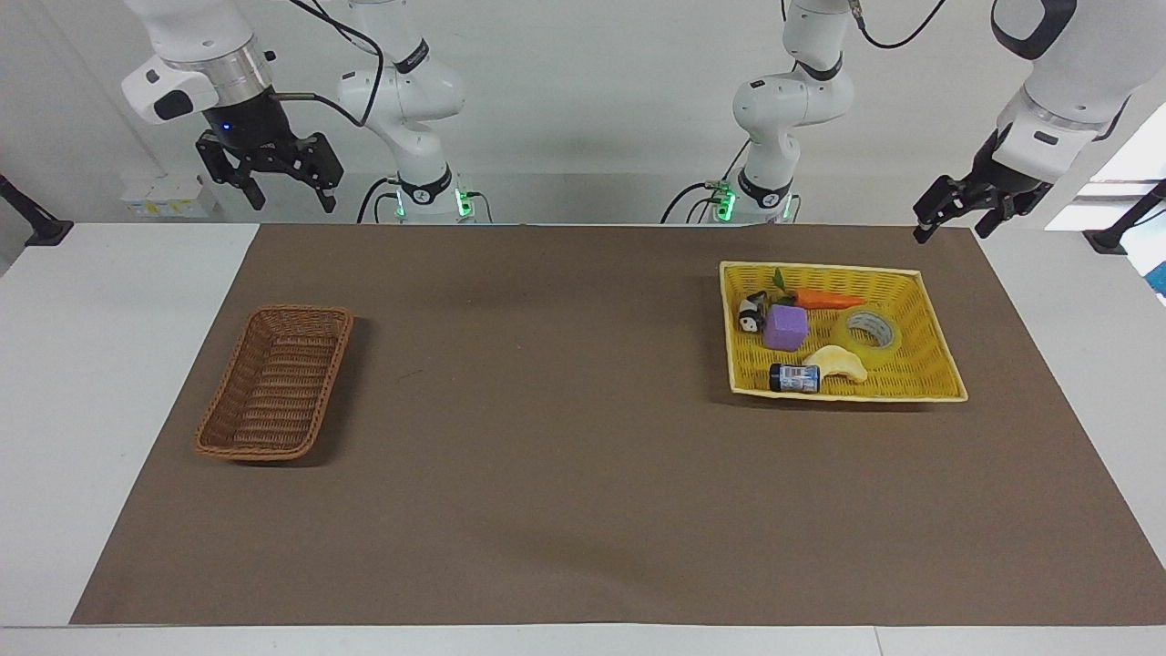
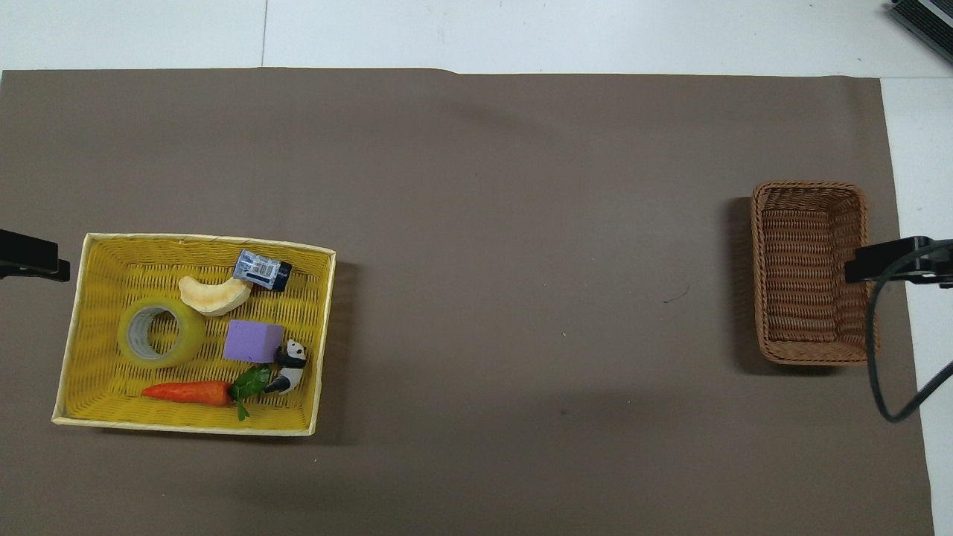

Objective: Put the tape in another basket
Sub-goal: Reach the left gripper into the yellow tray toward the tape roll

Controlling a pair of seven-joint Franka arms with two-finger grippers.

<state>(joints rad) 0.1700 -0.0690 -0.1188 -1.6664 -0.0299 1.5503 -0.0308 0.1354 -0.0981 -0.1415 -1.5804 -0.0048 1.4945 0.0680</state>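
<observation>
The right gripper hangs high with its jaws spread and nothing in them, up over the table's edge at the robots' end, on the side where the basket sits bare on the brown mat. Well apart from it, toward the left arm's end, the yellow basket holds the clutter: a panda, a purple block, a carrot, a small bottle, a pale curved piece and the tape. The tape lies flat, hole up, with the curved piece touching it or nearly so, and the carrot just beside it. The left gripper is raised over the mat's edge near that basket, also spread and empty.

My worry is the pick. A finger going down outside the roll could land on the curved piece or nudge the carrot, and the roll might slip or tip. The carry is long too, and the basket is narrow, so a drop off-centre could catch the rim.
</observation>
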